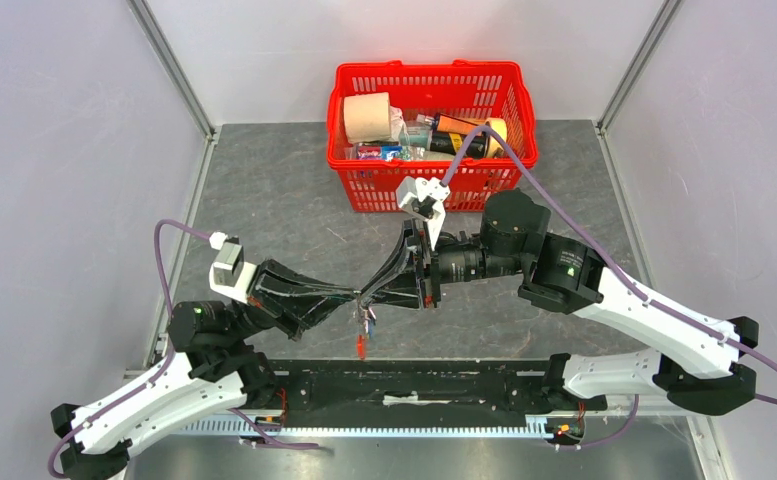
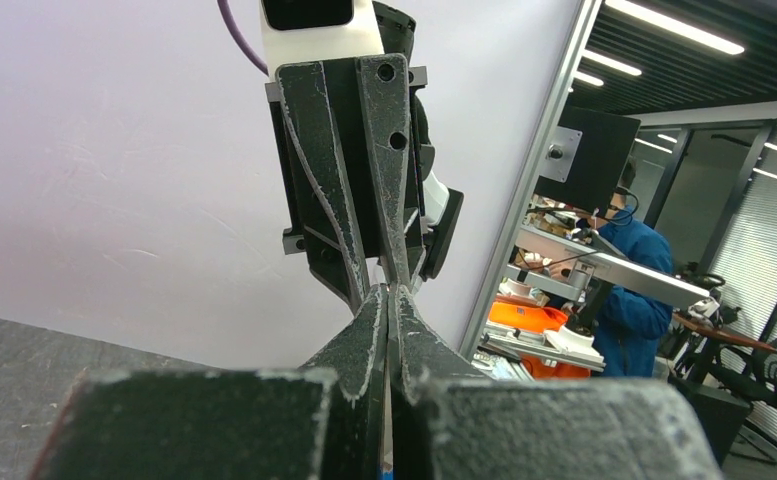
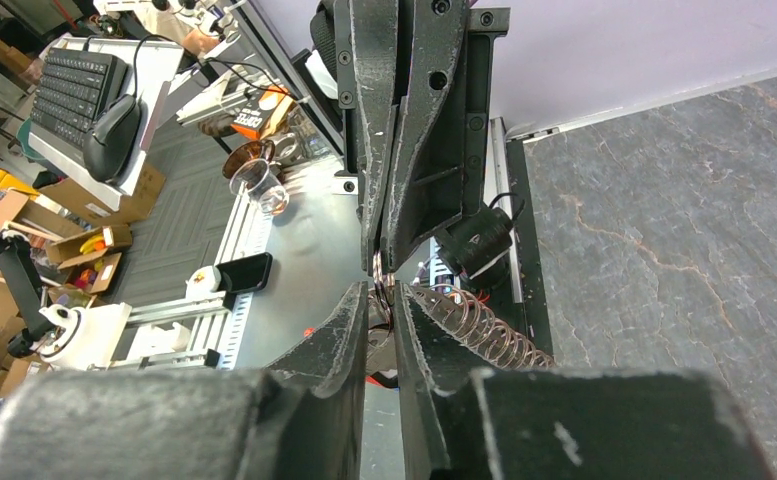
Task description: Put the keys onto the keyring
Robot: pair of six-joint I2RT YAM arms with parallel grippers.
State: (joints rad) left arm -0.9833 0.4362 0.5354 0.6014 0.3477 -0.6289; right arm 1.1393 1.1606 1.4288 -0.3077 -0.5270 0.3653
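**Finger state.** The left fingers (image 1: 352, 297) are pressed fully together. Seen from the right wrist, their tips pinch a thin metal split ring (image 3: 380, 278), which belongs to the keyring (image 1: 365, 318). The right fingers (image 1: 373, 295) point straight at the left fingers, tip to tip. A narrow gap stands between them and the same ring sits in the mouth of that gap. The views do not show whether the right pads press on the ring.

**Keyring, appearance.**
- The split ring is silvery and thin. It stands edge-on between the two sets of tips.
- A coiled cord (image 3: 474, 325) of copper-coloured, spring-like wire has evenly spaced loops. It runs from just beside the right fingertips away to their right and downward.
- A red strap (image 1: 362, 346) is short and narrow. It hangs lowest, directly under the point where the fingertips meet.

**Keys.** The keys (image 1: 368, 321) are small slim pieces hanging in a cluster just below the fingertips, above the strap. They are too small in the top view to tell apart or to show how they are attached.

**Position.** The whole bundle hangs from the meeting fingertips, above the grey stone-patterned bench (image 1: 284, 200).

**Surroundings.** A red basket (image 1: 364, 195) holding assorted goods stands well beyond the right fingers, at the far side of the bench.
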